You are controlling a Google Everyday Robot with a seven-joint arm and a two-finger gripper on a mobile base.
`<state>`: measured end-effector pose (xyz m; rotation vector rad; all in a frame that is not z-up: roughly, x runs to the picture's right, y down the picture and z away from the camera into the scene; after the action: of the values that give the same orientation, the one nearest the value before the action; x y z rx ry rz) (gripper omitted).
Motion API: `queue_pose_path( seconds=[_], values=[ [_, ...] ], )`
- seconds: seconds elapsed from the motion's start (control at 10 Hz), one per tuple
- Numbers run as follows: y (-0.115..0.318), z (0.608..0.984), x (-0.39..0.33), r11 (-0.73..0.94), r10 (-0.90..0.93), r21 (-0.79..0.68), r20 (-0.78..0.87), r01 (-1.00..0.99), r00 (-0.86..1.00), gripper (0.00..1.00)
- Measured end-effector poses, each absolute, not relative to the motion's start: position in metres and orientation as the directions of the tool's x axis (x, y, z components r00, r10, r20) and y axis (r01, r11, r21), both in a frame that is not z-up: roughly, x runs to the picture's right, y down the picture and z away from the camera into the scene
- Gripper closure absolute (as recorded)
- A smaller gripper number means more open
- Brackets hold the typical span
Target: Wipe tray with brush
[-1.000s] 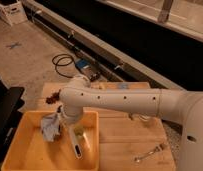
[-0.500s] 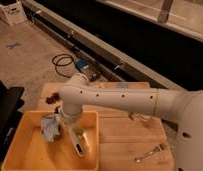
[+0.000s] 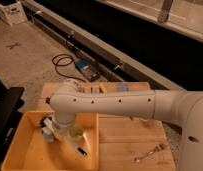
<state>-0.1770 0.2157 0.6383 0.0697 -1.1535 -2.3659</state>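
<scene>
Over the yellow tray (image 3: pixel 26 121), which sits at the left end of the wooden desk (image 3: pixel 126 136), the claw (image 3: pixel 49 131) is shut. From there the white hand sticks out to the right, its dark-slotted end near the tray's right wall, just beside a small pale greenish object I cannot identify. The white arm (image 3: pixel 112 102) reaches in from the right, and a metal fork (image 3: pixel 148 153) lies well apart on the desk.
</scene>
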Motion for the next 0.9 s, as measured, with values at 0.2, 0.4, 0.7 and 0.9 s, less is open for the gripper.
queue_pose_path(
  seconds=[0.2,0.4,0.7,0.9],
  values=[
    [0.233,0.627,-0.192,-0.556,-0.354,0.775,0.106,0.3,-0.929,1.0],
    [0.26,0.621,-0.207,-0.56,-0.203,0.805,0.095,0.195,-0.975,1.0],
    [0.266,0.621,-0.207,-0.559,-0.162,0.811,0.098,0.173,-0.982,1.0],
    [0.266,0.621,-0.208,-0.559,-0.159,0.811,0.097,0.171,-0.982,1.0]
  ],
)
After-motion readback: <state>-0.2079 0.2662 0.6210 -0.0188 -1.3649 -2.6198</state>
